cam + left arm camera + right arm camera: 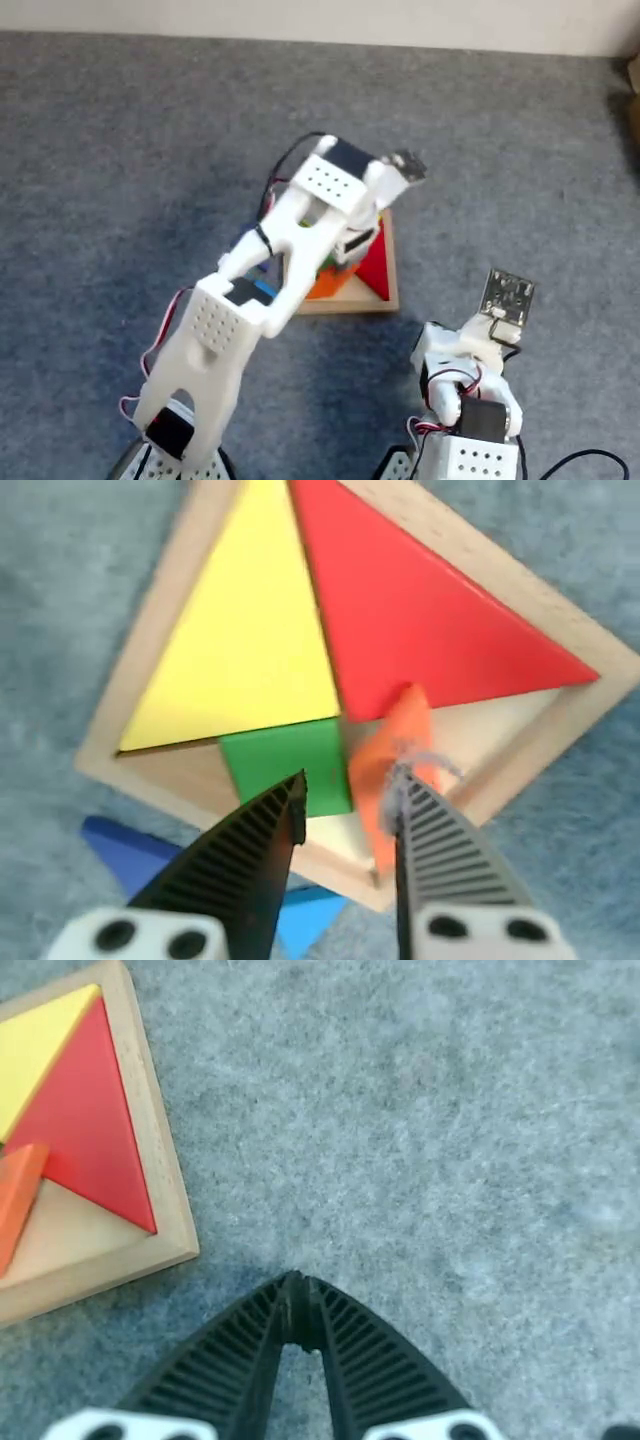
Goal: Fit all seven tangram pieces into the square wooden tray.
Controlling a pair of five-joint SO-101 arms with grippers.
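Note:
The square wooden tray (pixel 560 620) holds a large yellow triangle (pixel 240 640), a large red triangle (pixel 420 610) and a green square (pixel 285 765). An orange piece (pixel 385 765) stands tilted over the tray's bare floor, against one finger of my left gripper (pixel 345 785). That gripper hangs open just above the tray, with a gap left to its other finger. A dark blue piece (pixel 130 850) and a light blue piece (pixel 310 915) lie on the carpet outside the tray's edge. My right gripper (pixel 300 1305) is shut and empty, low over the carpet beside a corner of the tray (pixel 150 1160).
In the high view the left arm (pixel 290 250) reaches over the tray (pixel 390 290) and hides most of it. The right arm (pixel 470 360) sits folded at the near right. Grey carpet (pixel 120 150) spreads open all around.

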